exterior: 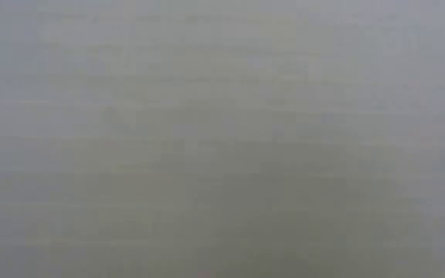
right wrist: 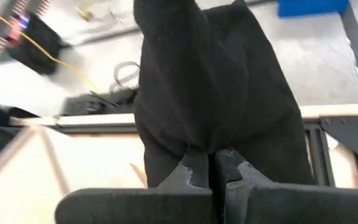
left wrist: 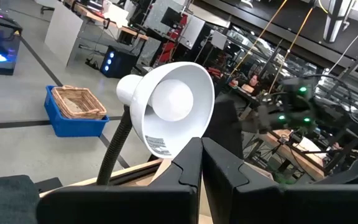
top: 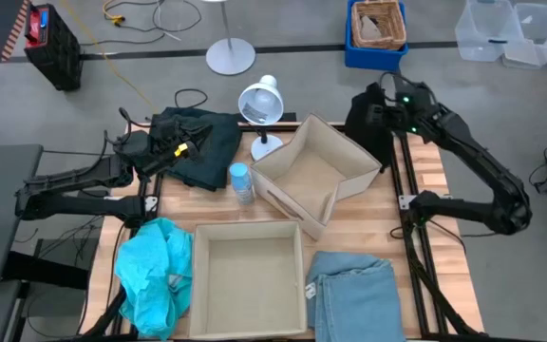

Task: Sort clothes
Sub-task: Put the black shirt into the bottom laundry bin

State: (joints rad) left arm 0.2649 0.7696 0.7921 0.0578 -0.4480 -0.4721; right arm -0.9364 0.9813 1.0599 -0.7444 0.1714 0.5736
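My right gripper [top: 380,106] is at the table's far right corner, shut on the black garment [top: 361,119]. My left gripper [top: 186,147] is shut with nothing between its fingers [left wrist: 191,163]. It is above the dark green garment [top: 202,142], which lies folded at the far left. The turquoise garment [top: 155,275] lies crumpled at the near left. The pale blue denim-like garment [top: 354,296] lies folded at the near right. The low view shows only a blank grey surface. My right gripper pinches a bunched fold of the black garment [right wrist: 194,140] between its two fingertips. The cloth stretches away ahead of the fingers in a thick dark bundle over the table's far right edge. Whether its lower end rests on the table I cannot tell.
A beige fabric box [top: 349,152] stands tilted at the table's middle, and another beige box [top: 198,275] sits at the near edge. A white desk lamp [top: 261,100] and a water bottle [top: 242,180] stand between the green garment and the tilted box.
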